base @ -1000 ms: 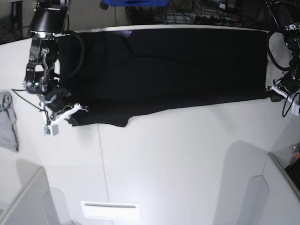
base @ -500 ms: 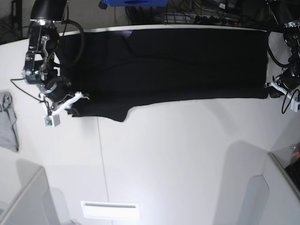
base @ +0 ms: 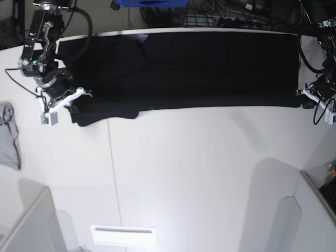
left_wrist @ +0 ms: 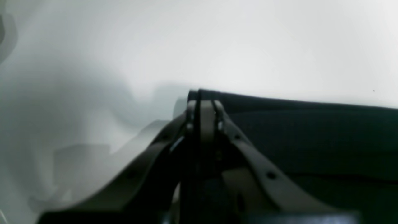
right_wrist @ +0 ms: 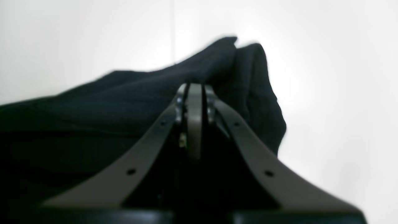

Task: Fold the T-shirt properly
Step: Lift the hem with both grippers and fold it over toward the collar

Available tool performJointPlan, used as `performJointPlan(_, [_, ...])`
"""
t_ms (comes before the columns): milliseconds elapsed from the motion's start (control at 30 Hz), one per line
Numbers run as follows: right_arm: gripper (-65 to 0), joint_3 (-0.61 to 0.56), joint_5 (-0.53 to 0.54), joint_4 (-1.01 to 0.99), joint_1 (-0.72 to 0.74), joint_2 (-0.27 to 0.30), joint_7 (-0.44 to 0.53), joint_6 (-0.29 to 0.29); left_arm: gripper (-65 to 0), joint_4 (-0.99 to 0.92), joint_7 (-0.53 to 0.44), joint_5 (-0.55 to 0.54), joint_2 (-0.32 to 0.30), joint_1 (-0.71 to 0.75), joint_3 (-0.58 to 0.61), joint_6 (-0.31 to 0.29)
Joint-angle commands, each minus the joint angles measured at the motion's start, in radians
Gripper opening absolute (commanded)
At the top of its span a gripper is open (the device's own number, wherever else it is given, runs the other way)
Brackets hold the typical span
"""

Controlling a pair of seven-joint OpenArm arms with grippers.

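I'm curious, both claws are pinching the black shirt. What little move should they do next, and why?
Probably carry the near edge a little farther toward the far edge. The left gripper and right gripper are shut on the T-shirt at opposite ends, with the lengthwise fold half done on the table.

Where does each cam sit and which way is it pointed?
Base: overhead, looking down at the table; both arms show at the T-shirt ends.
Left wrist: behind the left gripper, low along the tabletop; shut on the T-shirt edge.
Right wrist: behind the right gripper, same low angle; shut on bunched T-shirt.
Shared: all three show the T-shirt and white table.
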Motion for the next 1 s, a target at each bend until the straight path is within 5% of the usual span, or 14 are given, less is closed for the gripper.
performJointPlan(0, [-65.0, 0.006, 0.007, 0.029, 0.005, 0.008, 0.020, 0.009, -65.0, 0.018, -0.013, -0.008, -0.024, -0.006, -0.010, -0.002])
performJointPlan(967, [-65.0, 0.089, 0.119, 0.126, -0.218, -0.035, 0.021, 0.009, -65.0, 0.072, -0.015, -0.005, -0.024, 0.108, -0.012, -0.002])
